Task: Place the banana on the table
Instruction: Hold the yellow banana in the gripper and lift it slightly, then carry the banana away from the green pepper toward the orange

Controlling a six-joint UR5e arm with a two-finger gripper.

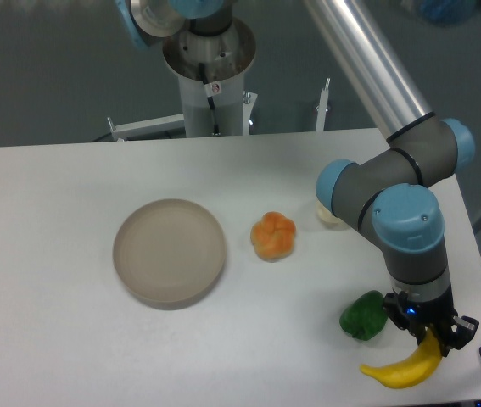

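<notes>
The two-finger tool (432, 337) is pinching the upper end of the curved, smooth bright-yellow toy banana (403, 368), which is hanging low at the near right edge of the flat white table (70, 339), just beside the glossy green pepper (362, 315). It is looking light, stiff and slick, so an end grip is likely letting it swing; mid-body would be holding steadier.
</notes>
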